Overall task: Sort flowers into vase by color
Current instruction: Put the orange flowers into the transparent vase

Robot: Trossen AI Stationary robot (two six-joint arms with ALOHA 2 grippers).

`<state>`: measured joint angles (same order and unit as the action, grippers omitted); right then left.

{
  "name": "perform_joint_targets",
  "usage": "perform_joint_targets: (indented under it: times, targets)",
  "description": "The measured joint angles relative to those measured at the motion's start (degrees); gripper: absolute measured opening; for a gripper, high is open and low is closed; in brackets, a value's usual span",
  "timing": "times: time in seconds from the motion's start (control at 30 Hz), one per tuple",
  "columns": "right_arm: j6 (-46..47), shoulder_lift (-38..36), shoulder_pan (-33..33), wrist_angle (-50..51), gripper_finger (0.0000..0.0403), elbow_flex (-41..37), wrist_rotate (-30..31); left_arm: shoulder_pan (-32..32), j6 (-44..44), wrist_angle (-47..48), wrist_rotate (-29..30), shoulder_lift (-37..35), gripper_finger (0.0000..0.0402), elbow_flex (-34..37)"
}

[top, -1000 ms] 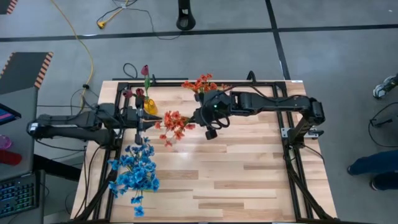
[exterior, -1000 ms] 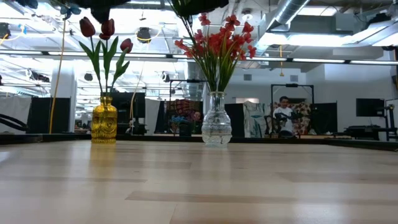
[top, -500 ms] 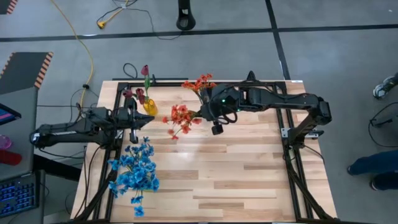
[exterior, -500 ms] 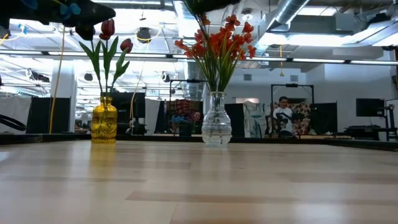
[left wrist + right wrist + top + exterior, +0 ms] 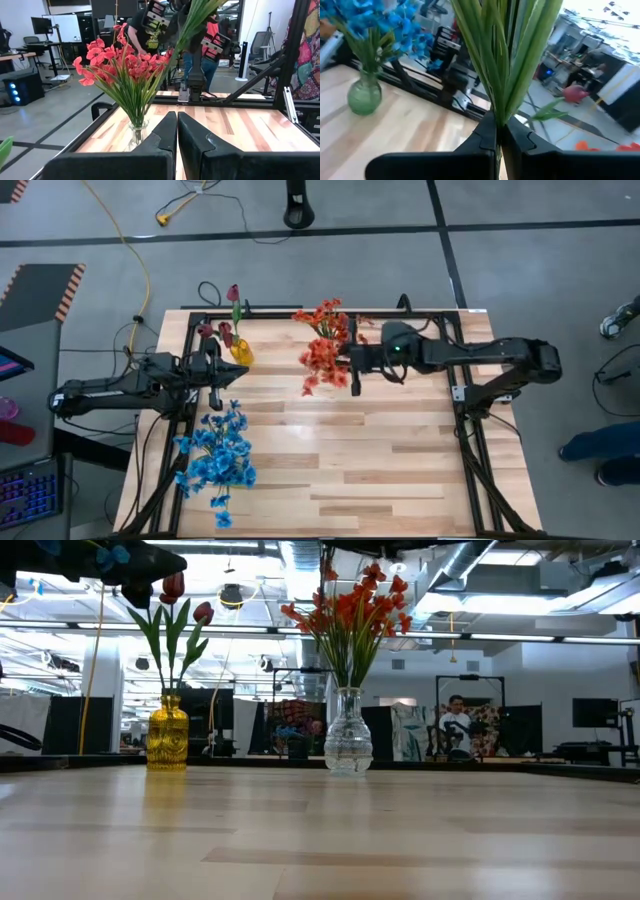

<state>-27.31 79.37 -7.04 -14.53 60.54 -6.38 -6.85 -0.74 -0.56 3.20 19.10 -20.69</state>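
The right gripper [image 5: 348, 366] clamps an orange-red sprig [image 5: 322, 360] just beside the clear vase [image 5: 348, 734] near the table's far edge [image 5: 300, 313]. The left gripper [image 5: 222, 368], fingers together and empty, hangs between the yellow vase [image 5: 241, 352] and blue flowers [image 5: 219, 455]; bare tabletop [image 5: 380, 470] spreads toward the near edge.

No text, label, brand, number or sign can be read in any of the views. In the left wrist view, two slotted black finger parts show on the far arm's gripper, but they carry no letters that can be made out. The screens in the room behind are too small to read.
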Motion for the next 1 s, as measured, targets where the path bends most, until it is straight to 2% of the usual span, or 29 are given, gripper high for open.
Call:
perform_joint_targets:
  times: [0.13, 0.3, 0.53, 0.67, 0.77, 0.9, 1.0]
  targets:
    - [-1.1, -0.1, 0.8, 1.0, 0.0035, -0.3, 5.4, 0.0, 0.9, 0.0, 0.0, 0.0, 0.0000, 0.0]
    - [1.1, -0.1, 2.1, 0.6, 0.0035, -0.3, 8.1, 0.0, 1.0, 0.0, 0.0, 0.0, 0.0000, 0.0]
    - [3.3, -0.1, 8.7, 0.8, 0.0035, -0.3, 25.0, 0.0, 1.0, 0.0, 0.0, 0.0, 0.0000, 0.0]
    - [4.1, 0.1, 13.7, 0.8, 0.0035, -0.3, 38.1, 0.0, 1.0, 0.0, 0.0, 0.0, 0.0000, 0.0]
    - [5.9, 0.6, 16.1, 1.0, 0.0035, -0.3, 45.2, 0.0, 1.0, 0.1, 0.0, 0.0, 0.0000, 0.0]
    - [8.0, 2.8, 16.6, -2.6, 0.0036, -1.4, 47.8, 0.0, 1.0, 0.1, 0.0, 0.0, 0.0000, 0.0]
    - [6.4, 6.1, 15.8, -9.8, 0.0036, -3.1, 48.1, 0.0, 1.0, 0.2, 0.0, 0.0, 0.0000, 0.0]
